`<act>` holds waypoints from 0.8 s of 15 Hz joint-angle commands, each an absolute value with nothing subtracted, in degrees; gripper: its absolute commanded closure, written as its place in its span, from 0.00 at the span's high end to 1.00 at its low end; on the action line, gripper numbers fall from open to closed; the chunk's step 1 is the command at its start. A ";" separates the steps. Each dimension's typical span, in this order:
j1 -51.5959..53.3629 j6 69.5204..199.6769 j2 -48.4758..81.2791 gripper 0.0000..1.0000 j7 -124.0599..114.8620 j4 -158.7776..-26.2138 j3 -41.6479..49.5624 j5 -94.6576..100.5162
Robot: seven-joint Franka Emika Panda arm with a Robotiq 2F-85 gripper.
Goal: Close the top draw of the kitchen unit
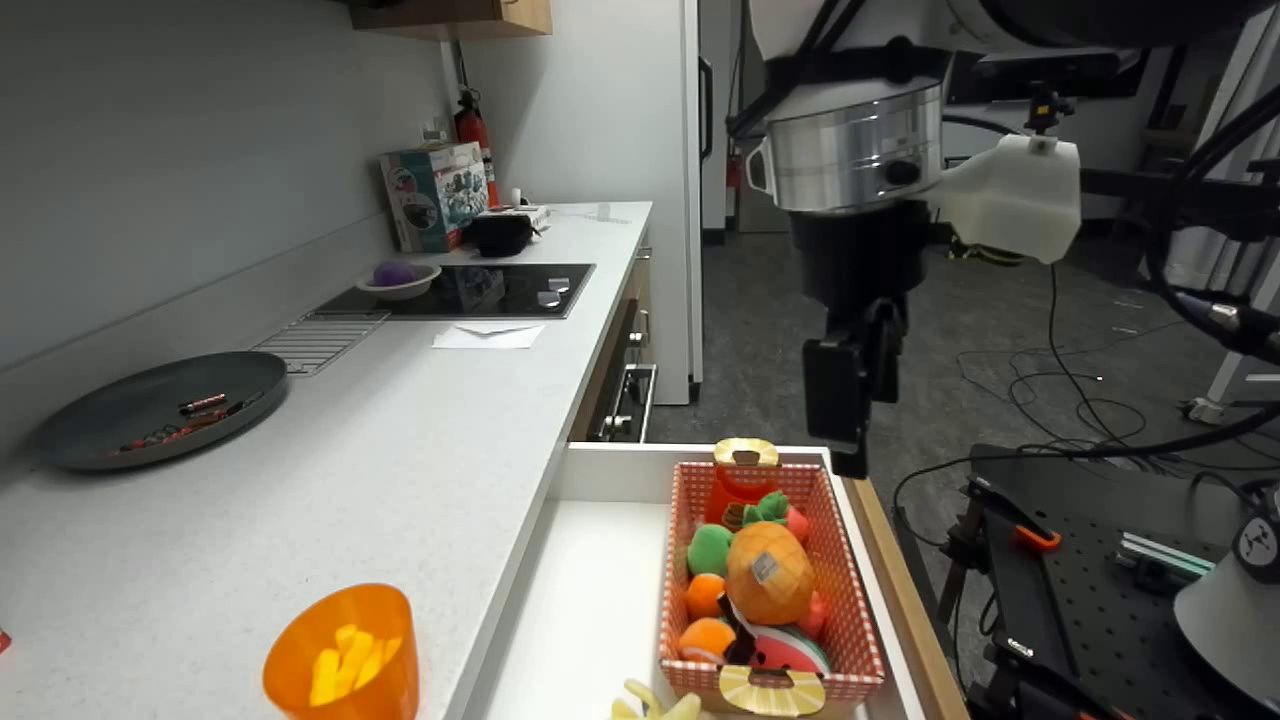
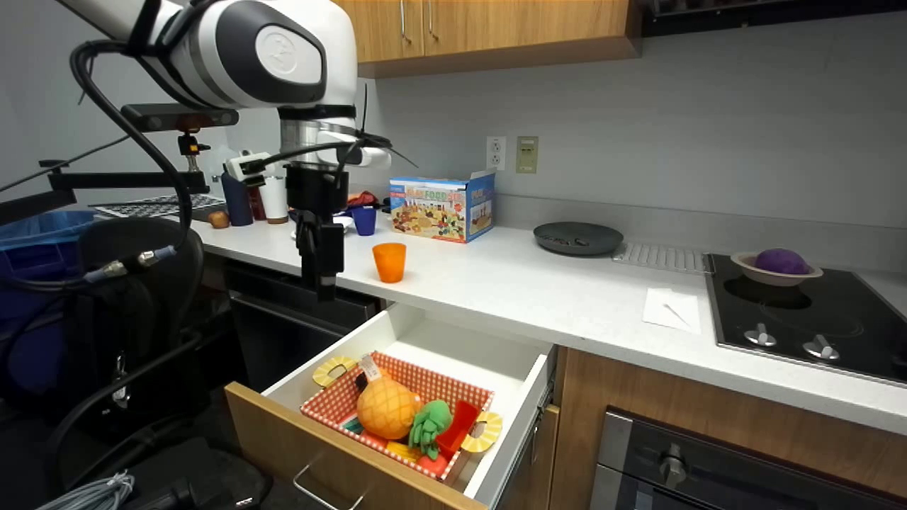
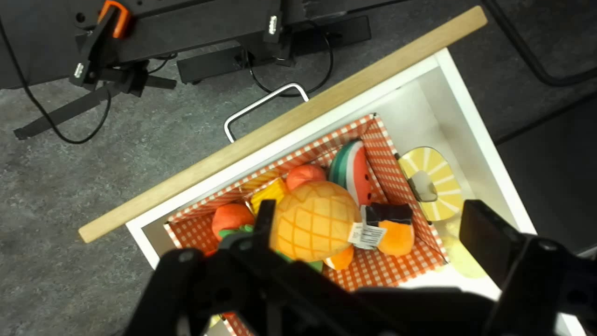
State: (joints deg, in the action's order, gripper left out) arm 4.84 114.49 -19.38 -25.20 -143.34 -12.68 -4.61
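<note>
The top draw stands pulled out, its wood front (image 2: 340, 453) away from the kitchen unit (image 2: 496, 297). In an exterior view its white inside (image 1: 590, 580) shows beside the worktop (image 1: 430, 450). Its silver handle (image 2: 322, 492) also shows in the wrist view (image 3: 261, 105), on the outer face of the front panel (image 3: 298, 119). My gripper (image 3: 373, 228) is open and empty, fingers wide apart, pointing down above the draw. It shows in both exterior views (image 1: 850, 410), (image 2: 322, 258), higher than the draw and touching nothing.
A red checked basket (image 2: 453, 379) of toy fruit sits inside the draw, by its front. An orange cup (image 2: 390, 262) stands on the worktop near the edge. A dark pan (image 1: 165, 410), wire rack (image 2: 662, 257) and hob (image 2: 815, 312) lie along it. A black stand (image 1: 1080, 560) is outside the draw.
</note>
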 commanded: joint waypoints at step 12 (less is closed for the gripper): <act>3.59 115.10 -13.74 1.00 -4.26 -151.23 -3.88 -0.86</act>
State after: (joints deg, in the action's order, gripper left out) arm 3.66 115.21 -13.74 -4.25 -151.31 -3.80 -0.85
